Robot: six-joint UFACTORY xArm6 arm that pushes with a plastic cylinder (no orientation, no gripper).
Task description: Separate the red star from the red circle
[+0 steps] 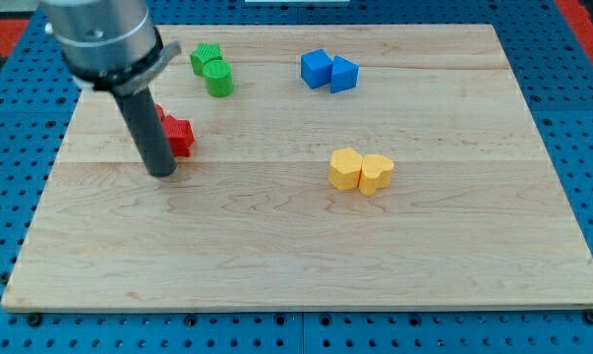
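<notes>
- My tip is set down on the wooden board, touching the red star from that star's lower left; no jaws are carried, only the bare rod.
- The red star is seen toward the board's left edge, with open board below and to its right; no long axis can be made out.
- A red sliver, just left of the star, is mostly hidden behind the rod; its shape cannot be told.
- The green pair, the blue pair and the yellow pair are placed well apart from the star.
</notes>
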